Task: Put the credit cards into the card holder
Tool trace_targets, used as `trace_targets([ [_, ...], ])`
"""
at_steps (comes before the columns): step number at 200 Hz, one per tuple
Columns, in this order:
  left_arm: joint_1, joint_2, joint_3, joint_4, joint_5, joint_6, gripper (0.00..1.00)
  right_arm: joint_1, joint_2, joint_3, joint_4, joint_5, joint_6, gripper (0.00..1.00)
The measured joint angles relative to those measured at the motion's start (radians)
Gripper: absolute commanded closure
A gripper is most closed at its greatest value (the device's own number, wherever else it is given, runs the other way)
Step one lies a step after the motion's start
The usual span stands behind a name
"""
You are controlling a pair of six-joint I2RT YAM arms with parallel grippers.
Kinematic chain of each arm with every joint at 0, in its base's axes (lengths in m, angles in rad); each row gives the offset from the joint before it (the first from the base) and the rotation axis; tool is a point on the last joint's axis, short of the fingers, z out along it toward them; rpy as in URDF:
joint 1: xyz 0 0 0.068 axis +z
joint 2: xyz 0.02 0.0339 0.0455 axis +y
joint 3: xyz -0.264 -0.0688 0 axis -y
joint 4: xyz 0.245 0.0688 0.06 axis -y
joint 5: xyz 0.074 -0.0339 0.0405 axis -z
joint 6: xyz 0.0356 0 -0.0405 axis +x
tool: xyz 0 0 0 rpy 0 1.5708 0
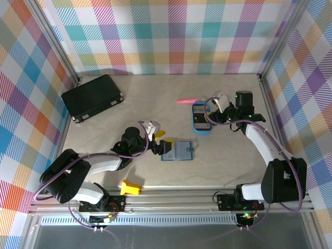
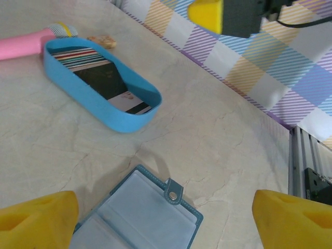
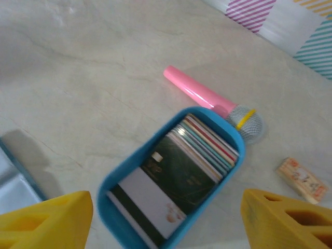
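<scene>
Pick-up step, right gripper [image 3: 167, 199] spread empty over cards [image 3: 179, 176] in tray [image 3: 116, 179] at 1 o'clock from open holder [image 2: 140, 215], left gripper [image 2: 165, 198] spread above holder; next, likely pinching one card.

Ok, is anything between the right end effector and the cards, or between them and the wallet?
Nothing visible. The open right end effector hangs over the stacked plastic credit cards, uncovered in the blue oval tray. The pink microphone lies outside it; bare table runs to the open teal folding wallet.
</scene>
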Motion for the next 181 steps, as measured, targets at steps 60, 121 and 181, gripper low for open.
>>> trace_targets([
  [60,0.038,0.084,-0.030,0.209,0.056,0.038,0.09,-0.008,0.121,0.094,-0.056,-0.034,-0.297,0.26],
  [121,0.055,0.092,0.054,0.053,0.111,0.099,0.18,0.041,0.308,0.214,-0.138,0.061,-0.637,0.25],
  [181,0.055,0.037,0.075,-0.103,0.099,0.187,0.17,0.108,0.463,0.294,-0.143,0.159,-0.766,0.22],
])
